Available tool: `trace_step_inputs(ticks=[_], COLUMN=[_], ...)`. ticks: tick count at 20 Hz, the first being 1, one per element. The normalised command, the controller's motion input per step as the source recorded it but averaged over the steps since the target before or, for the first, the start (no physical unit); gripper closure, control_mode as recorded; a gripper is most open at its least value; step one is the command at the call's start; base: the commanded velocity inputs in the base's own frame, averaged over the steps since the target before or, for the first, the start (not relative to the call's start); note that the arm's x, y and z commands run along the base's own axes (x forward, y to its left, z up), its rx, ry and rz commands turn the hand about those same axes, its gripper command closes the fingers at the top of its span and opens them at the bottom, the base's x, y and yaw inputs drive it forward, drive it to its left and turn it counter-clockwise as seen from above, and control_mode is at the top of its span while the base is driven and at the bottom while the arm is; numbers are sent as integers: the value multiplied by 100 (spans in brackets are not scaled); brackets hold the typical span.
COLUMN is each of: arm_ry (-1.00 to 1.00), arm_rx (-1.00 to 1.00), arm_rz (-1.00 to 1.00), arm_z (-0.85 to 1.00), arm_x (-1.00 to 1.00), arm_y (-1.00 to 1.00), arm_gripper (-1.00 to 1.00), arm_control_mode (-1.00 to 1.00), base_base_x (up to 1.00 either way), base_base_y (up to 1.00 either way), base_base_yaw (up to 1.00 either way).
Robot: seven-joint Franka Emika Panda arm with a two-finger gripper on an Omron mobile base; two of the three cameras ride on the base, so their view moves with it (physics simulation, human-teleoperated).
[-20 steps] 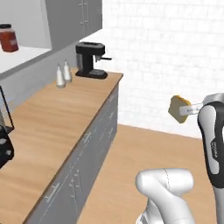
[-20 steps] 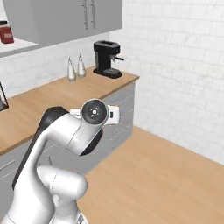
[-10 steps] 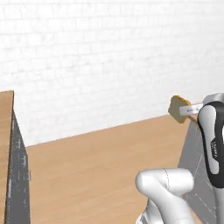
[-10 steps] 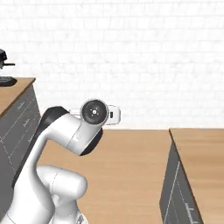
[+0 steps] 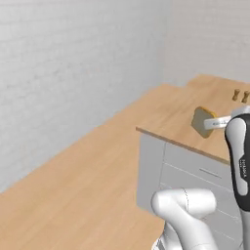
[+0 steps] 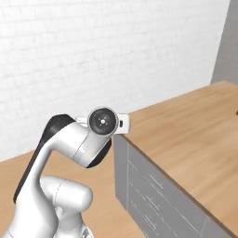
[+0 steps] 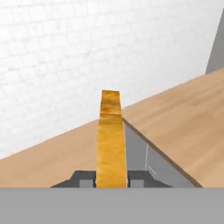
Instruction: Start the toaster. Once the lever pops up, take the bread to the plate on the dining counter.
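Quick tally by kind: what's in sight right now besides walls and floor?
Bread slices: 1, the bread held in the claw
Counters: 1, the wood-topped dining counter
Small tan items at the counter's far end: 2, too small to identify
Total: 4

Small items on dining counter

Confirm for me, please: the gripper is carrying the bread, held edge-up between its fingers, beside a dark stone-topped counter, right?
Not quite: the counter has a light wood top, not dark stone, as the hand view shows. The gripper is indeed carrying the bread, held edge-up between its fingers.
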Motion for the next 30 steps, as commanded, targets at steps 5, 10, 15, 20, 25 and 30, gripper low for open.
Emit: trace_step_inputs(ticks=[5,10,15,20,25,30], arm_ry=[0,0,0,0,0,0], arm_rx=[0,0,0,0,0,0], arm_rz=[0,0,0,0,0,0], arm_z=[0,0,0,0,0,0], arm_x=[0,0,0,0,0,0], arm_y=[0,0,0,0,0,0], arm_gripper=[100,100,100,100,100,100], arm_control_mode=[100,100,100,100,100,100], base_base_x=[53,30,12,2,15,73], base_base_y=[100,73,72,100,100,100], base_base_yaw=[-50,-59,-58,-22,-16,-24])
